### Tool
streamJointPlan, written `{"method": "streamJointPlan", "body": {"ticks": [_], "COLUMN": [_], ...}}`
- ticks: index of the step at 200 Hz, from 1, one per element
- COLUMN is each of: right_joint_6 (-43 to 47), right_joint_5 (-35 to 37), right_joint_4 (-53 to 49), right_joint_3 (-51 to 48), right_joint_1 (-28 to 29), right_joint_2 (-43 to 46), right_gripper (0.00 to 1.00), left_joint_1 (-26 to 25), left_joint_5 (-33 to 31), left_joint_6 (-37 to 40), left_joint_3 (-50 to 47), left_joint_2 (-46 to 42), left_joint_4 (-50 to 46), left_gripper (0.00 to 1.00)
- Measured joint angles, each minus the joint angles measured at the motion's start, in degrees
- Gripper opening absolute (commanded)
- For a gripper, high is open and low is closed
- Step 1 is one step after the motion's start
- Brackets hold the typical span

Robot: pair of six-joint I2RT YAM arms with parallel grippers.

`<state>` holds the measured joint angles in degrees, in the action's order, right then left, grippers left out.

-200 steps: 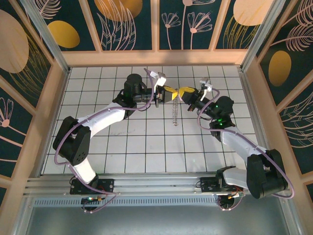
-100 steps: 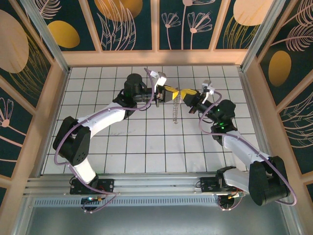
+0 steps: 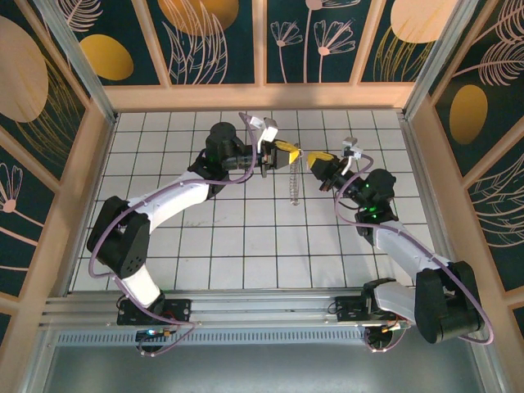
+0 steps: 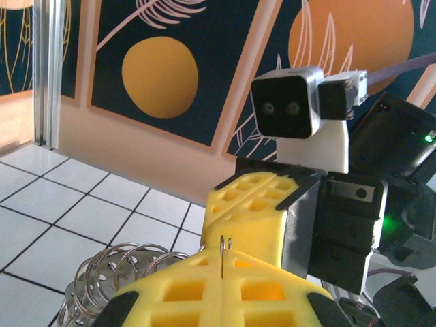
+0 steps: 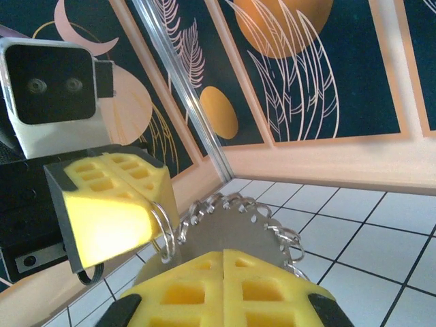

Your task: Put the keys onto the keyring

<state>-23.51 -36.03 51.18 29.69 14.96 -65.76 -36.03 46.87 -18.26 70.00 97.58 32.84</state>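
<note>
The keyring [image 3: 293, 187] is a grey metal disc edged with several small wire rings, and it hangs down from my left gripper [image 3: 284, 154]. In the left wrist view that gripper [image 4: 223, 269] is shut, with one thin wire ring pinched between its yellow fingers, and more of the keyring [image 4: 116, 269] shows to the lower left. My right gripper [image 3: 318, 160] floats just right of it, a small gap apart. Its yellow fingers [image 5: 272, 286] are pressed together with nothing visible between them, and the keyring [image 5: 238, 221] hangs just beyond. The keys are out of view.
Both grippers hover over the far middle of the white tiled floor [image 3: 246, 237]. Wooden walls [image 3: 262, 97] with dark painted panels close in the back and both sides. An aluminium rail [image 3: 262, 307] with the arm bases runs along the near edge.
My right gripper has drawn back to the right, opening a small gap to the left gripper it was touching. The left gripper and the hanging keyring have barely moved.
</note>
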Motion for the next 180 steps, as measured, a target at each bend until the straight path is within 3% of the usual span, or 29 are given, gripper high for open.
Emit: {"method": "streamJointPlan", "body": {"ticks": [96, 180], "right_joint_6": [-2.36, -2.32], "right_joint_5": [-0.42, -0.52], "right_joint_4": [0.94, 1.40], "right_joint_3": [-0.55, 2.99], "right_joint_1": [0.02, 2.21], "right_joint_2": [4.09, 1.40], "right_gripper": [0.00, 0.00], "left_joint_1": [0.00, -0.28], "left_joint_5": [-0.37, -0.13], "left_joint_6": [-0.22, -0.24], "left_joint_3": [0.00, 0.00], "left_joint_2": [-0.20, -0.17], "left_joint_4": [1.05, 1.03], "left_gripper": [0.00, 0.00]}}
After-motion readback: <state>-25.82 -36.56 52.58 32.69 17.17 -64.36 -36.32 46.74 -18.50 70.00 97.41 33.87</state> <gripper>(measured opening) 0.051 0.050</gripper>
